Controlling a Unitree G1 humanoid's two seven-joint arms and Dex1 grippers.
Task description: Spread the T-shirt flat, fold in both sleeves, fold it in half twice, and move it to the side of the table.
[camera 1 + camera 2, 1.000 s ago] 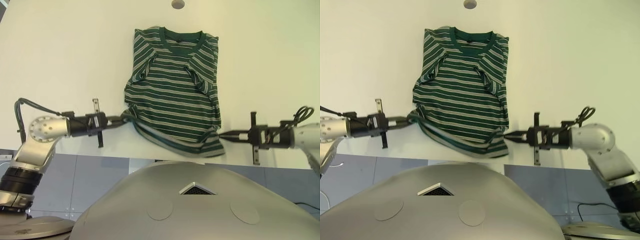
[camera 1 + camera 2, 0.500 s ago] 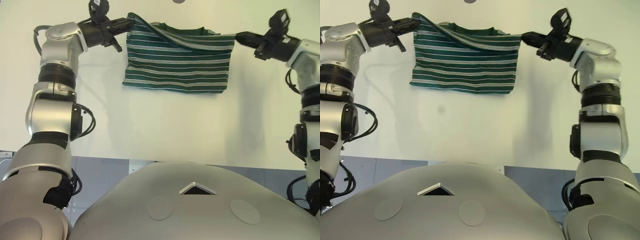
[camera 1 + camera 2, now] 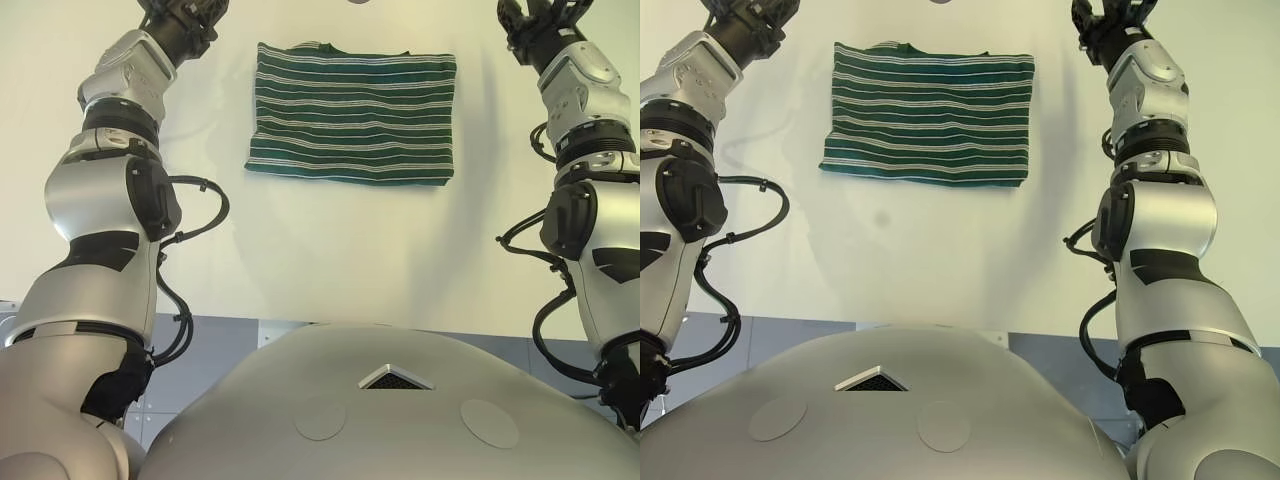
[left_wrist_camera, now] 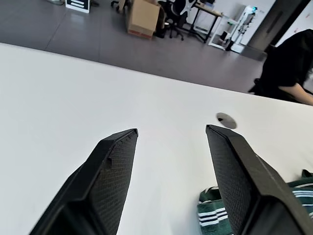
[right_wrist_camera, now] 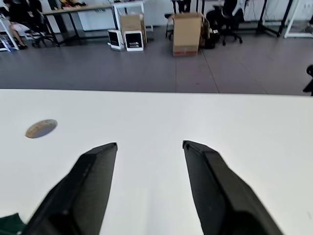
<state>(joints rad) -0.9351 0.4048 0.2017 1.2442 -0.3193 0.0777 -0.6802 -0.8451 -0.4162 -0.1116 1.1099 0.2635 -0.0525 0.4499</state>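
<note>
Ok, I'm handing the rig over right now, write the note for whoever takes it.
Left pincer: open, empty, above the table off the T-shirt's far left corner.
Right pincer: open, empty, off its far right corner.
T-shirt: flat rectangle at the far middle of the table, collar at the far edge.
Done: sleeves in, one half fold.
Left: second half fold, then move it to the table's side.

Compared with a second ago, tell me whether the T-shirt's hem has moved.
Yes. The T-shirt is folded: its hem went from the near edge of the table to its far side.
</note>
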